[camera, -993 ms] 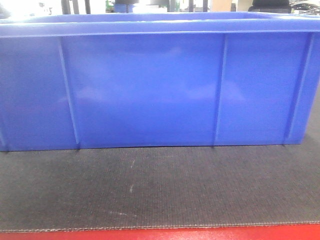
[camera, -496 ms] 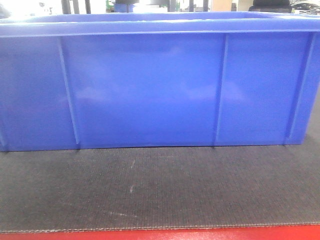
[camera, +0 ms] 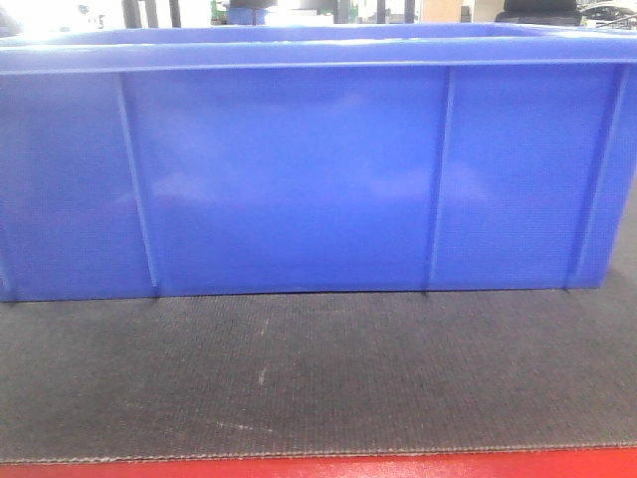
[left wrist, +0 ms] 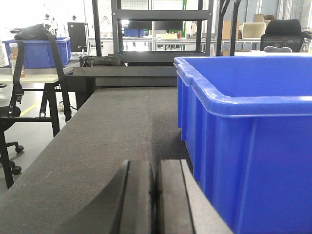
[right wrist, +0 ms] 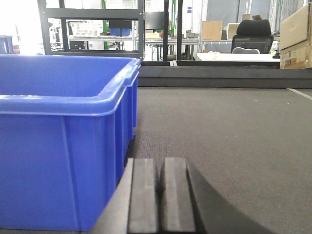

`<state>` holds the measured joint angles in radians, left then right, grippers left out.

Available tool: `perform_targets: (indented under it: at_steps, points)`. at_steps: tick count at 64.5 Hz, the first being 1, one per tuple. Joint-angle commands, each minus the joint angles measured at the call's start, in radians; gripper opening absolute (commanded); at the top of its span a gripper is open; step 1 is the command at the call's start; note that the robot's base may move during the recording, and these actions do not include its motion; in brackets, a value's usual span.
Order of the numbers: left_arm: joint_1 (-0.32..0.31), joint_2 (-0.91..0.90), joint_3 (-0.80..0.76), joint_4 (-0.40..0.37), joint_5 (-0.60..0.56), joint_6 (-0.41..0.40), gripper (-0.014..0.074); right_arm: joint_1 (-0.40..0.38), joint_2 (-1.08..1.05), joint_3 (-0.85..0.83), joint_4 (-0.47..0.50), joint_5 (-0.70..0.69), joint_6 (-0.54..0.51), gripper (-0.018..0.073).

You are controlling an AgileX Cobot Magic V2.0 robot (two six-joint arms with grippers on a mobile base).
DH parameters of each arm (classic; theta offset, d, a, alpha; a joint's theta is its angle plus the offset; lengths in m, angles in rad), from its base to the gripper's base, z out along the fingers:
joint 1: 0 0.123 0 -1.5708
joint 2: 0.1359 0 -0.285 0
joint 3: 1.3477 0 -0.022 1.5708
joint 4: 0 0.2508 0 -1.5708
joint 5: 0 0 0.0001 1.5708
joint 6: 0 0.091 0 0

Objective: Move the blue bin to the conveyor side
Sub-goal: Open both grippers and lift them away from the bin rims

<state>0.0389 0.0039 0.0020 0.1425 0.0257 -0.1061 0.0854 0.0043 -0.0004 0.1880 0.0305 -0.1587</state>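
Observation:
The blue bin [camera: 299, 169] stands upright on the dark-grey conveyor [camera: 318, 378] and fills the front view; a red strip runs along the belt's near edge. In the left wrist view the bin [left wrist: 253, 126] is close on the right of my left gripper [left wrist: 156, 195], which is shut and empty, low over the belt [left wrist: 112, 131]. In the right wrist view the bin [right wrist: 58, 136] is close on the left of my right gripper [right wrist: 160, 195], shut and empty, low over the belt [right wrist: 229, 131]. Neither gripper shows in the front view.
Black metal shelving [left wrist: 161, 29] stands beyond the belt's far end. A second blue bin [left wrist: 39, 51] sits on a table at far left. A black office chair [right wrist: 251, 34] and cardboard boxes [right wrist: 295, 36] stand at the back right.

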Motion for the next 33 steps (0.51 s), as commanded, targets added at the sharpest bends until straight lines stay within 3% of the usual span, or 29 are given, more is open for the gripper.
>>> perform_targets:
  at_steps: [1,33]
  points:
    - [0.001,-0.004,-0.002,-0.005,-0.017,0.000,-0.0006,-0.007,-0.004,0.000,0.002,-0.031,0.001,-0.0069]
    - [0.001,-0.004,-0.002,-0.005,-0.017,0.000,-0.0006,-0.007,-0.004,0.000,0.002,-0.031,0.001,-0.0069]
